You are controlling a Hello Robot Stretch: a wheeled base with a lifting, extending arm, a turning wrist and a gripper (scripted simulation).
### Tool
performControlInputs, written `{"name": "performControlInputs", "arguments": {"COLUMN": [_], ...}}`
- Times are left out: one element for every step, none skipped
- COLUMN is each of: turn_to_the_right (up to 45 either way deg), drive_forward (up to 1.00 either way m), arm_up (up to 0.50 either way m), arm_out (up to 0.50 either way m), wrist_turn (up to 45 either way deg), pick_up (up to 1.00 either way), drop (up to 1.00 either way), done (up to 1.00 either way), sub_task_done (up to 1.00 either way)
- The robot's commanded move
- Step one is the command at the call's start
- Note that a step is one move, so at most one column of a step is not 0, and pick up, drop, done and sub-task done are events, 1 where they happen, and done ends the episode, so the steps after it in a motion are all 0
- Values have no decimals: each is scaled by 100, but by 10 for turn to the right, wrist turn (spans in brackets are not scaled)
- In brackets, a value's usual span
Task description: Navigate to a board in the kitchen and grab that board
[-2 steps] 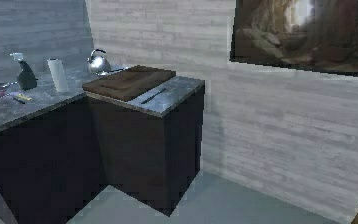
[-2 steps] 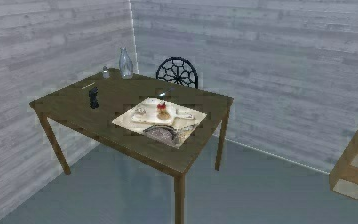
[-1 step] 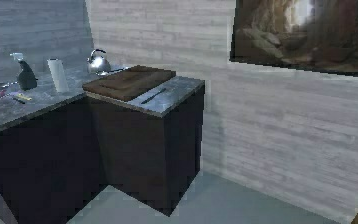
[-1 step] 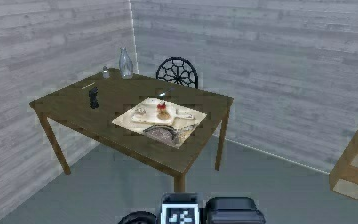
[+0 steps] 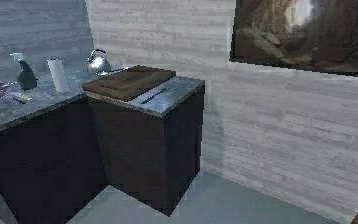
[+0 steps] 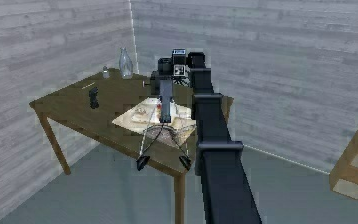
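Board [image 5: 133,82] lies ahead in the forward view, flat on the right end of a grey stone-look counter [image 5: 184,90] above a dark cabinet [image 5: 137,150]. My read is that navigation is mostly done: kitchen reached, target in sight and near. Grab not yet done.

The board is dark brown and wood-like, a thick matte rectangular slab with rounded corners. A thin grey utensil [image 5: 152,97] lies just beside its right edge. Further left on the counter are a shiny metal kettle [image 5: 99,62], a white paper roll [image 5: 57,75] and a dark spray bottle [image 5: 25,72]. Walls are pale horizontal planks.

In the arm side view my arm [image 6: 219,150], a dark square bar, reaches over a plain wooden table [image 6: 67,105] with straight legs. The gripper [image 6: 164,150] hangs at the table's near edge with pale flat papers [image 6: 142,115] behind it, its fingers spread wide open and holding nothing. A clear glass bottle [image 6: 125,62] stands at the far side.

Left to do, I'd say: turn the base so the counter is on the arm's side, then reach and take the board.
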Motion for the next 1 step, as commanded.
{"name": "performControlInputs", "arguments": {"turn_to_the_right": [0], "drive_forward": [0], "arm_up": [0], "arm_out": [0], "wrist_turn": [450], "pick_up": [0], "drop": [0], "done": [0], "sub_task_done": [0]}}
